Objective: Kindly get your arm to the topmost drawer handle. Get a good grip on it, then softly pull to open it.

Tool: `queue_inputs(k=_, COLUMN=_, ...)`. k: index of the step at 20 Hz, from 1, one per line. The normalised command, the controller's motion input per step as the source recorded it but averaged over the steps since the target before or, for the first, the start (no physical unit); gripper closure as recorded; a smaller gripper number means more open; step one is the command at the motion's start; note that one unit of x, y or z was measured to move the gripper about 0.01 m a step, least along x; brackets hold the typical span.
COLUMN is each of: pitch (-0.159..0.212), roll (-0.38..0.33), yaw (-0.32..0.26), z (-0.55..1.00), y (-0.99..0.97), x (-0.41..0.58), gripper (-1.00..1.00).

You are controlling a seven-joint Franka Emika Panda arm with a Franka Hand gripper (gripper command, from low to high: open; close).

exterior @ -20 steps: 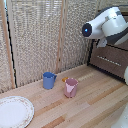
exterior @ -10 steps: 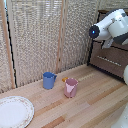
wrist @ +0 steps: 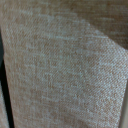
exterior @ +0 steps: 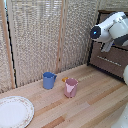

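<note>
The arm [exterior: 114, 29] is glossy white and rounded, with a dark round joint cap glowing blue (facing the room), held high at the exterior view's right in front of the dark brown drawers. A drawer handle [exterior: 107, 59], slim and pale, possibly metal, runs horizontally across a closed drawer front below it.
</note>
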Motion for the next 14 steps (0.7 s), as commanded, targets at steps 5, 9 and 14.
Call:
queue_inputs(k=5, pitch=0.0, roll=0.025, yaw=0.0, z=0.0, y=-0.03, x=-0.015, gripper=1.0)
queue_inputs(k=9, pitch=0.0, roll=0.005, yaw=0.0, z=0.0, y=0.0, x=0.02, gripper=1.0)
queue_inputs(k=14, pitch=0.013, roll=0.014, yaw=0.0, z=-0.17, y=0.43, x=0.325, gripper=1.0)
